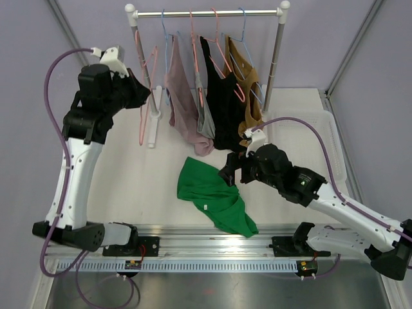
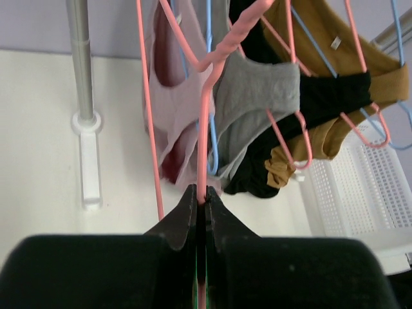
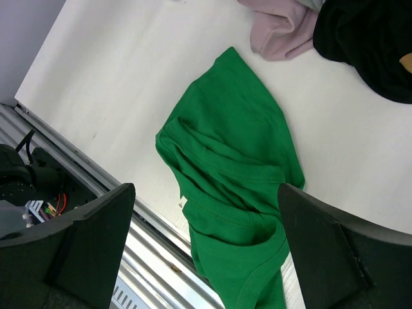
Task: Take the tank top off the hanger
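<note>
a white counter (image 1: 129, 174) fills the scene, matte and lightly scuffed, with pale lavender walls (image 1: 26, 58) rising on its left, far and right sides and a silver metal rail (image 1: 212, 241) running along its near edge. toward the far left corner, the left gripper (image 1: 145, 93) has its black fingers (image 2: 183, 215) clenched on the thin wire of a bare pink hanger (image 2: 203, 141), which hangs down toward the counter. just right of it, along the far edge, stands a clothes rack (image 1: 206, 13) with silver posts and a silver bar. on its hangers, from left to right, hang a dusty pink top (image 1: 183, 103), a grey top (image 1: 205, 119), a black top (image 1: 222, 109) and a brown top (image 1: 248, 90). the green tank top (image 1: 212, 193) is off any hanger, lying crumpled on the counter near the middle of the near edge. a small white tag (image 3: 181, 205) shows on its hem, too small to read. the right gripper (image 1: 230, 172) hovers just above the green tank top's right side with its fingers (image 3: 96, 238) spread wide, gripping nothing. at the right edge sits a white perforated basket (image 1: 328, 138). no brand or writing can be read anywhere.
</note>
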### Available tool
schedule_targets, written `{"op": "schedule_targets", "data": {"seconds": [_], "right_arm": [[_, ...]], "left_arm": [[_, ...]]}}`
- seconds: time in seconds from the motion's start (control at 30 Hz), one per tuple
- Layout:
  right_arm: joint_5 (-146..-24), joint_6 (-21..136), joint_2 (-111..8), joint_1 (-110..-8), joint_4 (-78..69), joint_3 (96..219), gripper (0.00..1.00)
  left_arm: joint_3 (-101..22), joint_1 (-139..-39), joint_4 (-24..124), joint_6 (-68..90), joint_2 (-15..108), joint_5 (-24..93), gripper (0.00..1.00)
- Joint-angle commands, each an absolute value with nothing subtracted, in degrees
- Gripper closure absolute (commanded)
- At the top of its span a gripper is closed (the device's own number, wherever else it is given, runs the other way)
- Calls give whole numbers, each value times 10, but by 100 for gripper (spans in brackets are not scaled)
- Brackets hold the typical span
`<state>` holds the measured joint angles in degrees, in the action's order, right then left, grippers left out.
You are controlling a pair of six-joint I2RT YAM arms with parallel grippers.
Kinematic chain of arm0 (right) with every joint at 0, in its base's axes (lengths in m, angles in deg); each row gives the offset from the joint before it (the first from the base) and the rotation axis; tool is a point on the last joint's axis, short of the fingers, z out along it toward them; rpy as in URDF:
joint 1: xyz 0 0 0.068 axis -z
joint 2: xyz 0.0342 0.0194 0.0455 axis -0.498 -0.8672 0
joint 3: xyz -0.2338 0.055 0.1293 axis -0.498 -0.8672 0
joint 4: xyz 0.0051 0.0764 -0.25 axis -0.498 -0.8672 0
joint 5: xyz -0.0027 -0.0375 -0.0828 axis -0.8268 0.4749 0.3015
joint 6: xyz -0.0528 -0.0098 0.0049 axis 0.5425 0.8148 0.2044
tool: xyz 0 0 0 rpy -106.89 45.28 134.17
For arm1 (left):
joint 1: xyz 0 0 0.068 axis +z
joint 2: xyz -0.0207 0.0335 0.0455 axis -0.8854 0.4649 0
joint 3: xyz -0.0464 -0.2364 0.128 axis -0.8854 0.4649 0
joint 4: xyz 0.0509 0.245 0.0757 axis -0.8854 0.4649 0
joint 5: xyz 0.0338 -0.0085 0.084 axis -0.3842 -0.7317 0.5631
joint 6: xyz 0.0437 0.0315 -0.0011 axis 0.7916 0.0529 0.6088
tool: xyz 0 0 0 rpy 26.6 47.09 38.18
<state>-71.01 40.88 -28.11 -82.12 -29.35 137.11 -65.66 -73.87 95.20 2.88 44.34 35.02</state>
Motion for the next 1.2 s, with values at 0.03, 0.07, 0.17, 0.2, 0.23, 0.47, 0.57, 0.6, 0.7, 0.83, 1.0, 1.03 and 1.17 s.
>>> {"op": "schedule_targets", "data": {"seconds": [0.03,0.07,0.17,0.2,0.23,0.47,0.57,0.6,0.7,0.83,1.0,1.03,1.17], "right_arm": [[-677,420,-256,-826,-303,1355,1],[-679,420,-246,-825,-302,1353,1],[-679,418,-225,-825,-306,1348,1],[-680,418,-220,-825,-308,1346,0],[-682,416,-216,-825,-309,1345,1],[-707,418,-171,-825,-301,1324,0],[-713,415,-168,-825,-306,1318,1],[-716,414,-168,-825,-309,1318,0],[-718,414,-172,-825,-308,1313,0],[-707,425,-193,-825,-306,1312,1],[-720,444,-284,-825,-299,1335,0],[-724,448,-301,-826,-298,1338,1],[-735,442,-410,-825,-292,1353,1]], "left_arm": [[-801,-733,968,37,536,320,100],[-827,-728,973,35,580,310,100],[-945,-718,1002,26,648,297,100],[-1004,-716,1015,22,690,294,100],[-1024,-714,1016,19,707,288,100],[-1074,-681,933,15,795,245,100],[-1097,-677,916,27,830,260,100],[-1101,-676,910,27,838,259,98],[-1106,-668,913,20,855,243,97],[-1083,-669,916,21,846,239,91],[-1052,-668,919,18,791,251,37],[-1046,-669,923,18,781,258,31],[-1005,-669,939,22,706,281,3]]}}
